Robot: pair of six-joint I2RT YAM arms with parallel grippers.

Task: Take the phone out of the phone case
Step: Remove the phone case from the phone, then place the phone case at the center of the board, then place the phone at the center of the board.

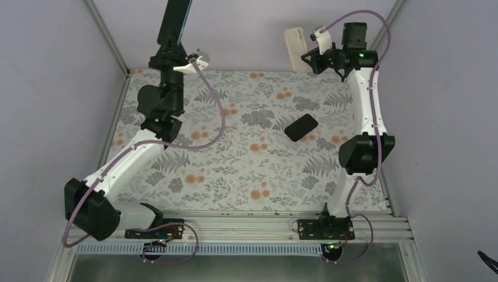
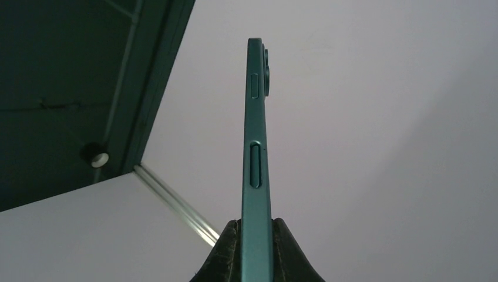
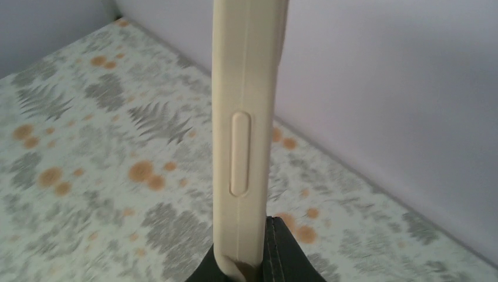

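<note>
Handset (image 1: 301, 127) in left gripper, apart from case (image 1: 295, 48)

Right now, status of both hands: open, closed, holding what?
Left hand: closed on the green phone, held edge-on.
Right hand: closed on the cream phone case.

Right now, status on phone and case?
Left gripper shut on phone, held aloft. Right gripper shut on case; phone and case apart. Black slab on table, clear of both.
</note>
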